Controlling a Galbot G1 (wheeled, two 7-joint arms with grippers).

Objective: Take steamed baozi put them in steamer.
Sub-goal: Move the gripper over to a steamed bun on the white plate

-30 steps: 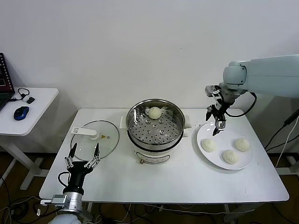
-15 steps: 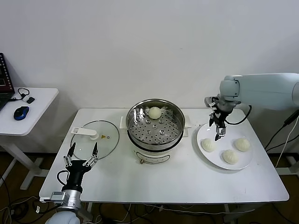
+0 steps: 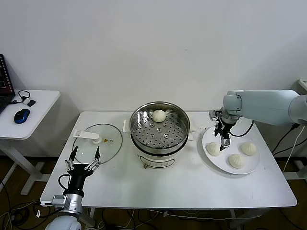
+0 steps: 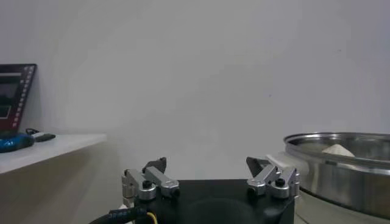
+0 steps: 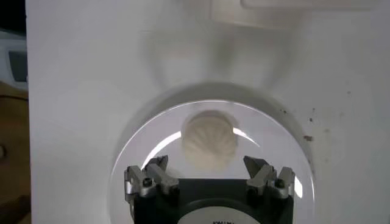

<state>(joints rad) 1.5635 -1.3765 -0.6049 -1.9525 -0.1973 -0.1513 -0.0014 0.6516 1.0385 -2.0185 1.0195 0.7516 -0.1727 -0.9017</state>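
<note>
The steel steamer (image 3: 159,129) stands mid-table with one baozi (image 3: 159,115) on the far side of its perforated tray. Three baozi (image 3: 213,149) (image 3: 235,160) (image 3: 248,148) lie on a white plate (image 3: 218,162) to its right. My right gripper (image 3: 223,142) points down, open, just above the plate's leftmost baozi. In the right wrist view that baozi (image 5: 208,142) sits between the spread fingers of the right gripper (image 5: 207,162), untouched. My left gripper (image 3: 84,158) waits open near the table's front left corner; its wrist view shows the left gripper (image 4: 206,164) and the steamer (image 4: 341,164).
A flat glass lid (image 3: 98,142) with a white handle lies left of the steamer. A small side table (image 3: 38,103) at the far left carries a blue mouse (image 3: 21,115). The right arm's cable hangs behind the plate.
My right arm has come down and the open gripper has dropped from above the plate's far rim to just over the leftmost baozi. The left gripper has barely shifted.
</note>
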